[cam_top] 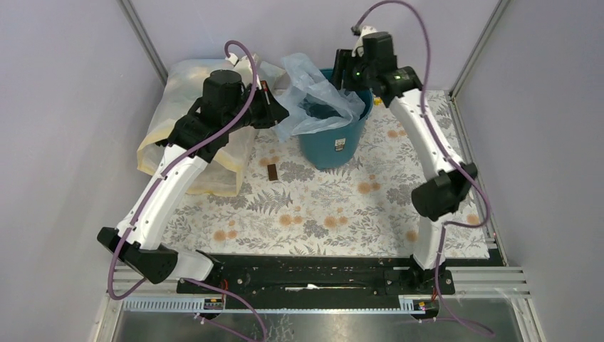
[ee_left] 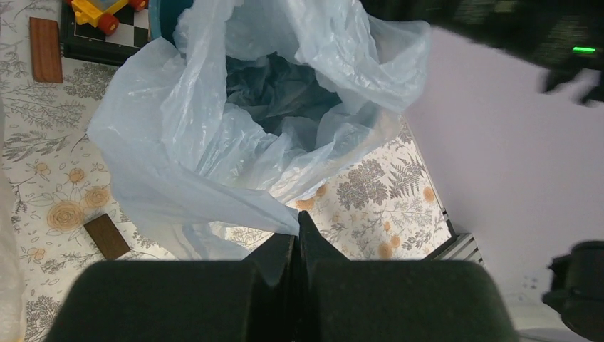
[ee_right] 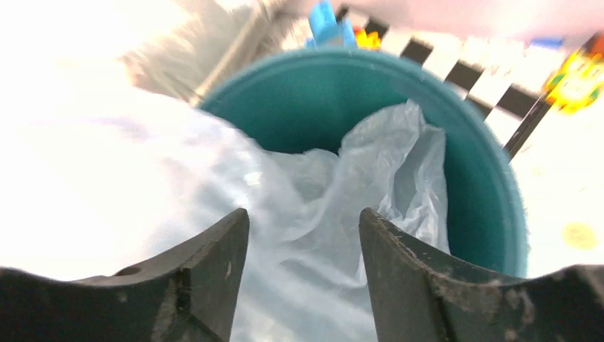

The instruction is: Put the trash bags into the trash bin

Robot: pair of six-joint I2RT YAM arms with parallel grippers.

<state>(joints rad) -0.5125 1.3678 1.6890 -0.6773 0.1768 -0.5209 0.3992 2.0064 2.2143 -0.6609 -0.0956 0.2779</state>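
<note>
Our left hand (ee_left: 297,242) pinches the edge of the trash bag (ee_left: 199,149), which spills over the trash bin (cam_top: 335,146) at nine o'clock. We should lift that edge over the rim before releasing. Our right hand (ee_right: 304,228) hangs spread above. Its wrist view shows plastic inside the bin.

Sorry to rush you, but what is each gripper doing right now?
Left gripper: closed, pinching the edge of the bag.
Right gripper: open, holding nothing, above the bag in the bin.
</note>
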